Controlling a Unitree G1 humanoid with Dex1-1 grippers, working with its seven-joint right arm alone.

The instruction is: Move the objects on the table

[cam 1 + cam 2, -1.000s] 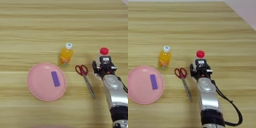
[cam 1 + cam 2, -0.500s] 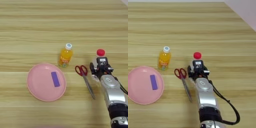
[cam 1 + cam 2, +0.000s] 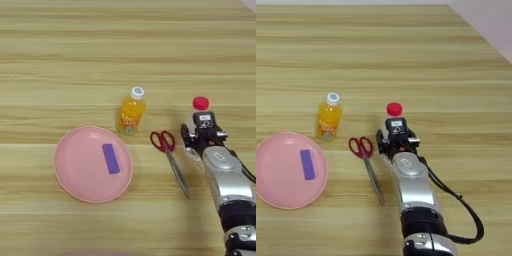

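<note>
A small orange-drink bottle (image 3: 131,112) with a white cap stands upright near the middle of the table (image 3: 125,50). Red-handled scissors (image 3: 170,152) lie just right of it, blades pointing toward me. Right of the scissors stands a small clear bottle with a red cap (image 3: 200,104). My right gripper (image 3: 202,134) sits around its body, one black finger on either side, shut on it. Only the cap and a little clear plastic show above the gripper head. The silver forearm (image 3: 411,185) comes up from the bottom edge.
A pink plate (image 3: 75,170) lies at the front left with a purple block (image 3: 110,158) on it. The table's right edge (image 3: 481,30) runs diagonally at the far right. Bare wood stretches across the far half of the table.
The gripper and the red-capped bottle have shifted a little to the left, closer to the scissors. The plate, orange bottle and scissors have not moved.
</note>
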